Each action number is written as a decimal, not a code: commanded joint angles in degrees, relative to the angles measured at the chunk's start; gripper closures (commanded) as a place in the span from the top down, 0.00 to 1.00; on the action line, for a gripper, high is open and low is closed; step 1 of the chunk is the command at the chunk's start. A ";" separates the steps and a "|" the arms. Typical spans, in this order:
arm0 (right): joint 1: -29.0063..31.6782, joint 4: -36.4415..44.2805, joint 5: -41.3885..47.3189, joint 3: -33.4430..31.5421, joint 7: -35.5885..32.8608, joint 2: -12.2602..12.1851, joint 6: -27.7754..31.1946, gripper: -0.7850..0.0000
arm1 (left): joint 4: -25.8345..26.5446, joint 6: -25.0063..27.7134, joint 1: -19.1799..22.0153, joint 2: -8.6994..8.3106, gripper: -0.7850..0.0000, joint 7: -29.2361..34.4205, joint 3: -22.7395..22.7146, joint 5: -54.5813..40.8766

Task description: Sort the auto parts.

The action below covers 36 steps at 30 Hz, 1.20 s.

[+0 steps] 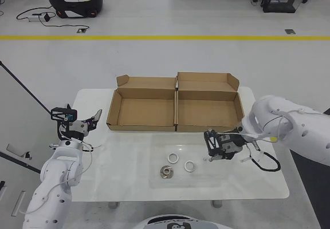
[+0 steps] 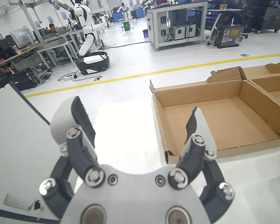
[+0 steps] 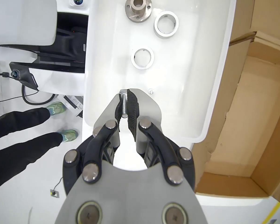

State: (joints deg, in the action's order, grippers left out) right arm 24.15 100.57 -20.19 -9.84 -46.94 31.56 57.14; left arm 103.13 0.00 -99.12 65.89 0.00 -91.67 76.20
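A threaded metal bolt (image 3: 124,104) is clamped between the black pads of my right gripper (image 3: 126,101), which hangs over the right half of the table (image 1: 211,146). On the table lie a metal flange hub (image 1: 166,171) (image 3: 138,7) and two light rings: one (image 1: 172,157) (image 3: 166,24) beside the hub, the other (image 1: 189,166) (image 3: 142,58) closer to the right gripper. My left gripper (image 1: 91,121) (image 2: 136,115) is open and holds nothing, at the table's left edge beside the left cardboard box (image 1: 143,111) (image 2: 220,120).
Two open cardboard boxes stand side by side at the back of the white table (image 1: 125,177); the right box (image 1: 208,111) (image 3: 256,117) is bare inside, like the left one. A small washer-like piece (image 3: 150,91) lies on the table by the right fingertips.
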 commanded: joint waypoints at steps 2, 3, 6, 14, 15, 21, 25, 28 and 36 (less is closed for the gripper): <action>0.05 1.68 -3.10 -0.49 4.27 -0.12 0.86 0.00 | 0.00 0.00 0.00 0.00 1.00 0.00 0.00 0.00; 0.00 2.45 -4.44 -0.72 6.37 -0.17 0.86 0.00 | 0.00 0.00 0.00 0.00 1.00 0.00 0.00 0.00; 0.08 3.35 -10.01 -0.69 13.50 -0.68 0.86 0.00 | 0.00 0.00 0.00 0.00 1.00 0.00 0.00 0.00; 1.55 1.98 -30.54 0.10 37.34 -3.00 0.86 0.00 | 0.00 0.00 0.00 0.00 1.00 0.00 0.00 0.00; 1.88 1.47 -33.68 0.10 40.80 -3.36 0.86 0.00 | 0.00 0.00 0.00 0.00 1.00 0.00 0.00 0.00; 3.09 -1.80 -53.99 0.10 64.58 -5.06 0.86 0.00 | 0.00 0.00 0.00 0.00 1.00 0.00 0.00 0.00; 2.81 -4.78 -67.74 0.10 81.12 -5.53 0.86 0.00 | 0.00 0.00 0.00 0.00 1.00 0.00 0.00 0.00; 1.98 -7.04 -77.01 0.10 92.42 -5.52 0.86 0.00 | 0.00 0.00 0.00 0.00 1.00 0.00 0.00 0.00; 1.89 -7.24 -82.56 0.10 98.96 -4.98 -4.85 0.00 | 0.00 0.00 0.00 0.00 1.00 0.00 0.00 0.00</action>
State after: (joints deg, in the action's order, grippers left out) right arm 25.96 93.32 -101.87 -9.74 50.52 26.52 53.64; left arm 103.13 0.00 -99.12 65.89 0.00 -91.67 76.20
